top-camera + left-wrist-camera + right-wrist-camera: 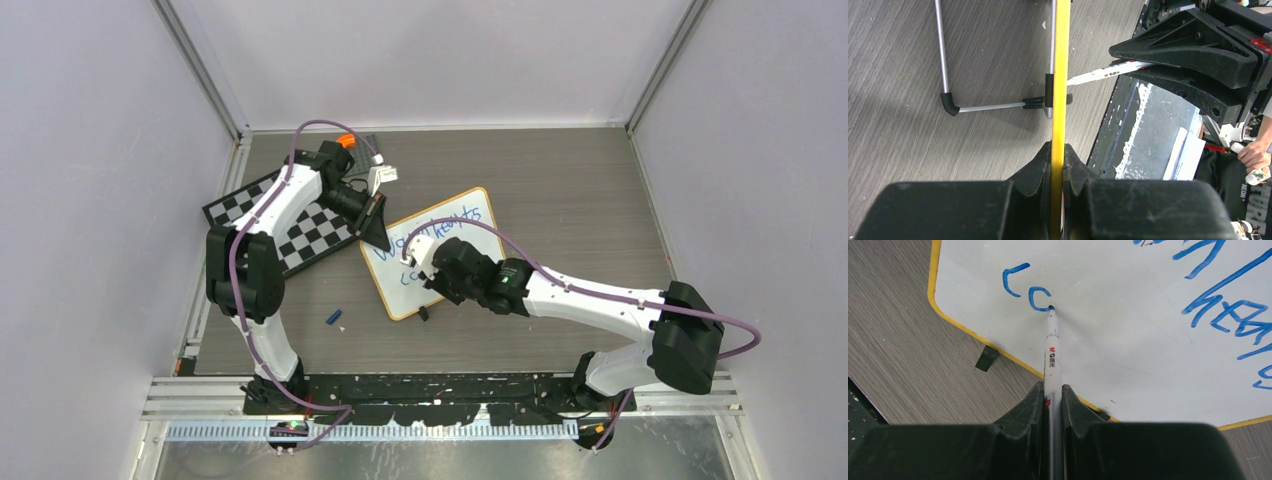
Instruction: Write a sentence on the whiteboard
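Yellow-rimmed whiteboard (392, 285) turned askew, blue sentence (437, 231) unfinished, second line reads "co"

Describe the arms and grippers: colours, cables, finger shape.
Both the left arm and right arm have white shells with black joints, and a purple cable runs along each. The left gripper and right gripper are matte black, each with two wedge-shaped fingers tapering to tips.

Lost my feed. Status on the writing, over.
Left gripper shut on whiteboard edge. Right gripper shut on marker, tip on board, sentence unfinished. Small blue piece lies apart.
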Controlling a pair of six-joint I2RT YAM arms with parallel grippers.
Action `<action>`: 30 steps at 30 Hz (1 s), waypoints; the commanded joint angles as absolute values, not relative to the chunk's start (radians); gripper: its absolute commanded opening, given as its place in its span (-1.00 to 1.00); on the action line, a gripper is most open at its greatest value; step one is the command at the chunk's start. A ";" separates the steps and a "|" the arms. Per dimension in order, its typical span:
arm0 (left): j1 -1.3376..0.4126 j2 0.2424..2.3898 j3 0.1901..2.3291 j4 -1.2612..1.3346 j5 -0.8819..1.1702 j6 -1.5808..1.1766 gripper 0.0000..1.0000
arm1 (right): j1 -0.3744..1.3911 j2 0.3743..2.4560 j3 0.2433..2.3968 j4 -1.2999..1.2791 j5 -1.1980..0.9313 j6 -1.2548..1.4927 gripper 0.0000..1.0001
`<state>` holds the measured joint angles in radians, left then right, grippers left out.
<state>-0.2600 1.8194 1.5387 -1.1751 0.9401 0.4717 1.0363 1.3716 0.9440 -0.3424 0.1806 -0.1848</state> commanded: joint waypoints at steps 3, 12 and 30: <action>-0.269 1.843 1.554 -1.149 0.942 0.456 -1.00 | 1.026 1.375 1.016 -0.302 0.193 -0.177 -0.99; -0.268 1.849 1.557 -1.148 0.944 0.457 -1.00 | 1.031 1.400 1.027 -0.326 0.135 -0.169 -0.99; -0.268 1.842 1.557 -1.153 0.937 0.455 -1.00 | 1.016 1.316 1.004 -0.346 0.146 -0.174 -1.00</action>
